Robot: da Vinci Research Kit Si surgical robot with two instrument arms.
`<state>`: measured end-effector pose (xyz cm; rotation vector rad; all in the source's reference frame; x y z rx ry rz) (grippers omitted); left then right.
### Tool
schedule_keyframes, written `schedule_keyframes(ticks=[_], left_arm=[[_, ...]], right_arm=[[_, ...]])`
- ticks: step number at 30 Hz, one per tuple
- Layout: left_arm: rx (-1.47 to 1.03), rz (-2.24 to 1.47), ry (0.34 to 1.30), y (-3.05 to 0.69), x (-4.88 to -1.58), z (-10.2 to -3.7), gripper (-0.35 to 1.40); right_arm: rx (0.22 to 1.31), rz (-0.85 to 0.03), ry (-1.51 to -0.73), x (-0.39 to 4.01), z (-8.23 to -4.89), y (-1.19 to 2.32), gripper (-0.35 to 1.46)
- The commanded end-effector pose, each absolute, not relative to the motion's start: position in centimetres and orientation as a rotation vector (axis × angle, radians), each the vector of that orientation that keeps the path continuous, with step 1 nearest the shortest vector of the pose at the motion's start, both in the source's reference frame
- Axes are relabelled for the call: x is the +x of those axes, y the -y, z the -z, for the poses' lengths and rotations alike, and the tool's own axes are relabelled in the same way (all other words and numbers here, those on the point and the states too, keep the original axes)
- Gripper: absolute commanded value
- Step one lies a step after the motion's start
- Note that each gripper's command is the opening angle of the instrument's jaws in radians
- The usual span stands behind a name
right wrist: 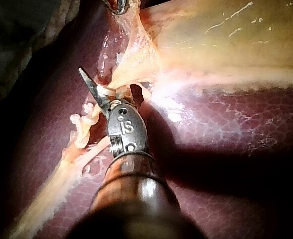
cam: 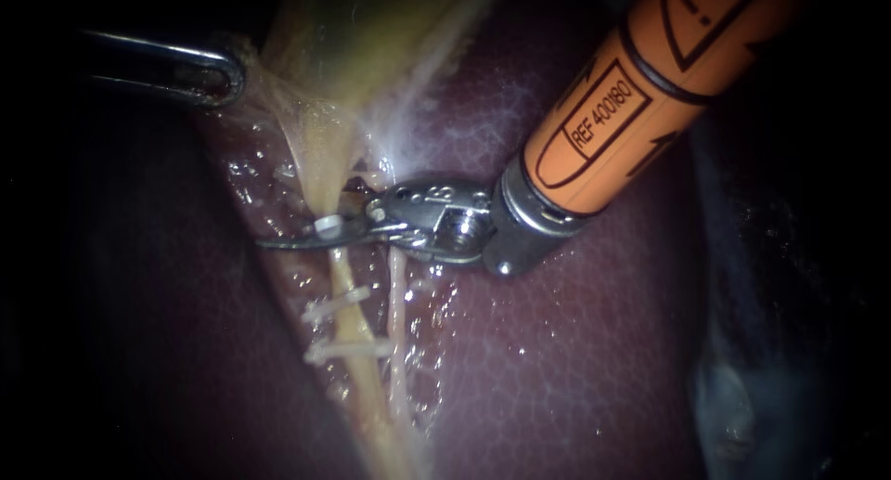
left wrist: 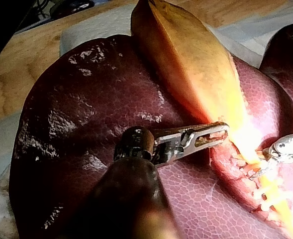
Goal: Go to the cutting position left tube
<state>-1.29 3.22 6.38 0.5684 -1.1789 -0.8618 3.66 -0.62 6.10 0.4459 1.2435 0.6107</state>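
At ten o'clock in the endoscope view, the left instrument's end effector [cam: 221,76] looks closed on the edge of the gallbladder [cam: 371,34], drawing it taut over the liver [cam: 575,350]. From there the left tube [cam: 342,278] runs down toward six o'clock. It is pale, thin and wet, and I judge it soft, slippery and easily torn. White clips [cam: 336,301] cross it, and it is best met between them rather than grasped. From two o'clock comes the right instrument's end effector [cam: 306,231], its blades seemingly parted and holding nothing, at the topmost clip [cam: 329,225].
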Motion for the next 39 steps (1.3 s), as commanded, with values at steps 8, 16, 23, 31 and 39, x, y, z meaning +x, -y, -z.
schedule_keyframes(ticks=[8,16,23,31,39], left_arm=[[0.569,0.861,1.179,-3.22,-1.27,-6.39,-0.35],[0.57,0.86,1.18,-3.23,-1.26,-6.39,-0.35],[0.57,0.86,1.18,-3.23,-1.25,-6.39,-0.35],[0.571,0.86,1.18,-3.23,-1.25,-6.38,-0.35],[0.571,0.86,1.18,-3.23,-1.25,-6.38,-0.35]], right_arm=[[0.471,-0.591,-1.249,3.53,-6.07,0.64,1.34],[0.573,-0.541,-1.135,3.44,-6.15,0.8,1.34],[0.646,-0.532,-1.023,3.36,-6.22,0.95,1.35],[0.772,-0.558,-0.934,3.35,-6.23,1.13,1.32],[0.91,-0.562,-0.9,3.38,-6.25,1.22,1.32]])
